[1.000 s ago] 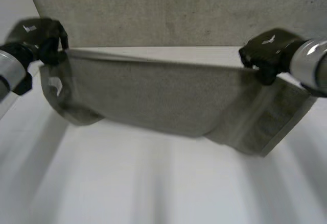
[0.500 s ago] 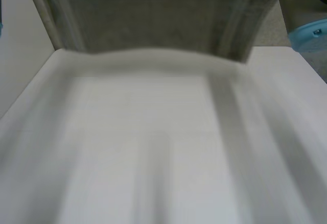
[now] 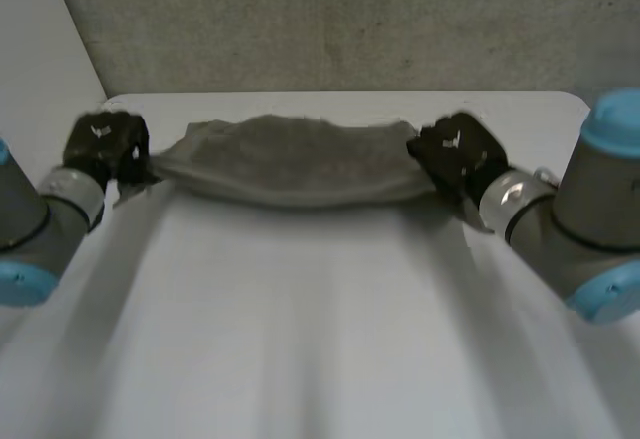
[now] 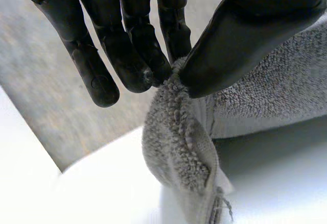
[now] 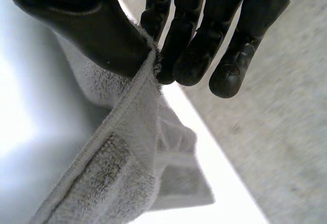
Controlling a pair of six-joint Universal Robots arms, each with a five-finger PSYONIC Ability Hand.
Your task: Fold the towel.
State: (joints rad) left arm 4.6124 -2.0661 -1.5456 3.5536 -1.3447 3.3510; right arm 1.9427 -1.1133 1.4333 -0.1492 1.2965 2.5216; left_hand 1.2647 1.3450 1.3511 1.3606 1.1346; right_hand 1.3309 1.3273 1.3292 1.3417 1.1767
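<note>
— Where's the towel (image 3: pixel 290 164) sitting?

— Over the far part of the white table (image 3: pixel 300 339), close to the grey wall (image 3: pixel 350 19). It's bunched into a long grey band running left to right, strung between the two black hands.

— So both have hold of it?

— Yes. The left hand (image 3: pixel 105 144) is at the towel's left end and the right hand (image 3: pixel 455 154) at its right end, with the cloth spanning the gap between them. Each arm reaches in from its own side of the table.

— How's the left one gripping?

— It's a pinch. Seen from that wrist, the fingers (image 4: pixel 127 55) run down fairly straight and the thumb (image 4: pixel 245 35) closes against their tips, with a ridge of looped cloth caught between. Below the pinch the end of the towel hangs in a small fold, a frayed corner at its lowest point, and the rest leads off to the right.

— And the right?

— Much the same. From its wrist, the thumb (image 5: pixel 87 25) presses the towel's hemmed edge against the fingertips (image 5: pixel 199 45). The cloth drops away under the hand in thick folds, and one flap hangs just above the table's far edge.

— Is the middle lying on the table?

— It sags lower than the two ends and is wider there. I can't tell whether it touches the surface.
</note>
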